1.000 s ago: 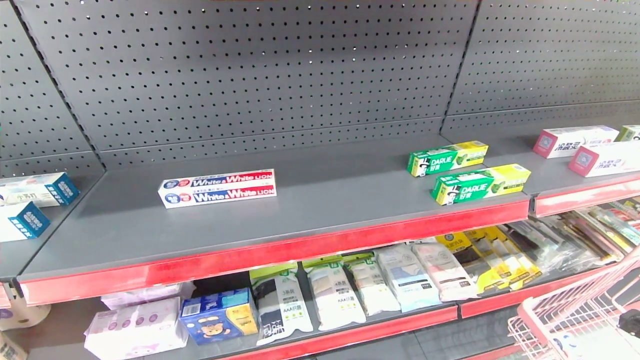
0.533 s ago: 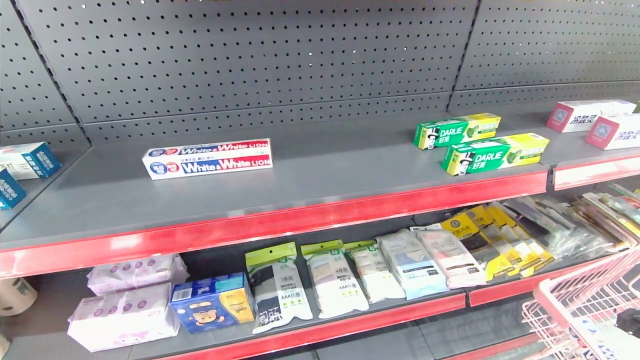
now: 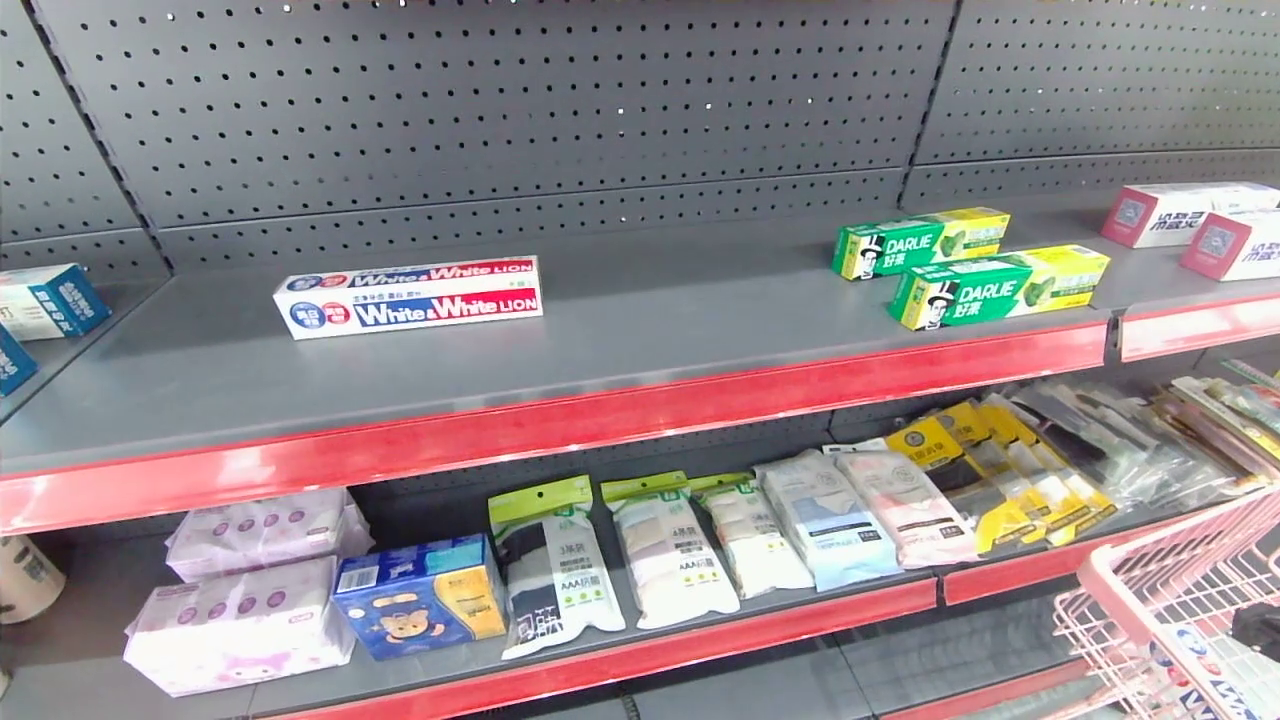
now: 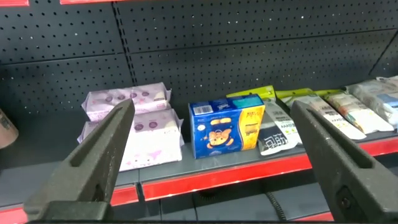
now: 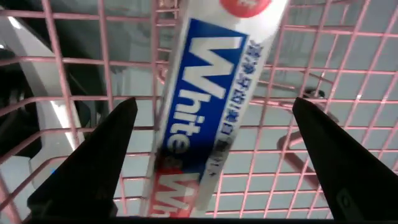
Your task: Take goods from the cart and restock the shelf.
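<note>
1. Right wrist view: my right pincer point(image 5: 212, 106) has its fingers wide apart and holds nothing. It is poised over a white, blue and red toothpaste box point(image 5: 208, 74) that runs lengthwise through the gap between them. Neither finger appears to touch it.
2. That box lies on the pink wire floor of the cart point(image 5: 74, 62).
3. My left pincer point(image 4: 211, 109) is likewise spread and empty. It faces the lower shelf point(image 4: 249, 177), where a blue carton point(image 4: 227, 127) stands just beside some tissue packs point(image 4: 134, 124).
4. In the head view the cart's pink rim sits in the lower right corner of the frame. The upper shelf point(image 3: 640, 400) crosses the middle.
5. Left of centre on that shelf lies a matching box point(image 3: 408, 297) with bare board on either side of it. Two green boxes point(image 3: 998, 286) lie right of centre.
6. I judge the step in hand to be picking goods from the cart: I am lined up, but the grasp is not yet made.
7. Next I would need to lower the right pincer until the fingers straddle the box's narrow width, then close firmly. The lift should be straight up so the box does not catch the wire.
8. After that, the carry goes toward the upper shelf, with the bare stretch beside the matching box the likeliest place to set it.
</note>
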